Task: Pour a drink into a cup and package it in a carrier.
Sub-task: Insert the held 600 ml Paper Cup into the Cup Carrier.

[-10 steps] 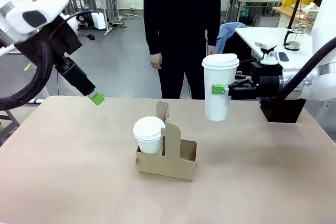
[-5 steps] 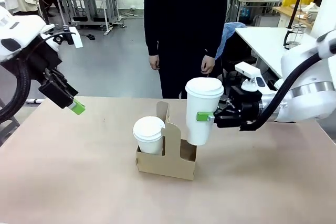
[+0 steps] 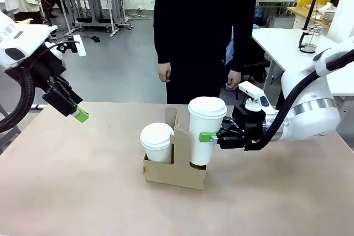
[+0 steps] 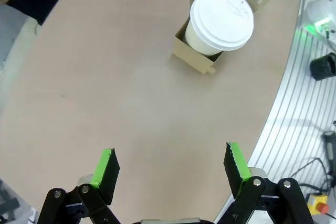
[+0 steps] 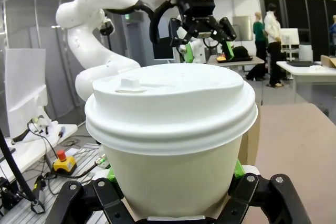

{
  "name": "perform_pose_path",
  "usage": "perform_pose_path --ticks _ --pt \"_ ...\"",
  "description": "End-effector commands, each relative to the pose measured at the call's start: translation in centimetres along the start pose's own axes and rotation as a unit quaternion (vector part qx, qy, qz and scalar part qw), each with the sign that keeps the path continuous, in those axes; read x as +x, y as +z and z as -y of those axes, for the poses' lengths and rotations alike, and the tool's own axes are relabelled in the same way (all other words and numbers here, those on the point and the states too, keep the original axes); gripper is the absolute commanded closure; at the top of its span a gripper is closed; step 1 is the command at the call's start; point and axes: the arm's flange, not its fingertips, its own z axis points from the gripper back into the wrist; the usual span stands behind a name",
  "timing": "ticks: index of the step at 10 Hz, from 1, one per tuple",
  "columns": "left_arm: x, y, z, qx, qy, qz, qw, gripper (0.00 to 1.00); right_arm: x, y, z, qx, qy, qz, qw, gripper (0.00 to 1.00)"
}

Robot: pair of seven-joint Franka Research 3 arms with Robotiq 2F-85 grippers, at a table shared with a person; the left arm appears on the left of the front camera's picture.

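Note:
A brown cardboard carrier point(image 3: 176, 172) stands mid-table with a lidded white cup point(image 3: 156, 141) in its left slot. My right gripper point(image 3: 206, 136) is shut on a second lidded white cup point(image 3: 207, 128), whose base hangs just above the carrier's right slot beside the upright handle. In the right wrist view that cup point(image 5: 170, 129) sits between the green pads point(image 5: 237, 169). My left gripper point(image 3: 80, 114) hangs above the table's far left, open with nothing in it. Its wrist view shows the spread fingers point(image 4: 105, 169) over bare table, with the other cup point(image 4: 220, 20) and the carrier point(image 4: 197, 59) beyond. The drink is hidden.
A person in a black top point(image 3: 204, 31) stands at the far edge, hands down. A white side table point(image 3: 287, 42) at the right carries a glass press pot point(image 3: 308, 41). The brown tabletop point(image 3: 83, 192) lies bare to the left and in front.
My right gripper carried the lidded cup left and down, from mid-air to just above the carrier's right slot. The left arm pulled back toward the left edge.

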Motion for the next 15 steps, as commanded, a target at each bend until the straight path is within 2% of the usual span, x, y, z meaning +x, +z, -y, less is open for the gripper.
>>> perform_pose_path --ticks 1,8,12,15 --pt "0.1 0.4 0.5 -0.001 -0.01 -0.002 1.0 0.0 -0.2 -0.9 0.5 -0.014 0.032 0.013 0.999 0.19" --pt "0.1 0.4 0.5 -0.001 -0.01 -0.002 1.0 0.0 -2.6 -0.5 2.4 -0.032 0.031 0.016 0.999 0.19" --pt "0.1 0.4 0.5 -0.001 -0.01 -0.002 1.0 0.0 -5.6 1.3 2.9 -0.022 0.015 -0.007 1.0 0.19" --pt "0.1 0.4 0.5 -0.001 -0.01 -0.002 1.0 0.0 -7.4 1.1 3.1 0.0 0.018 -0.022 1.0 0.19"
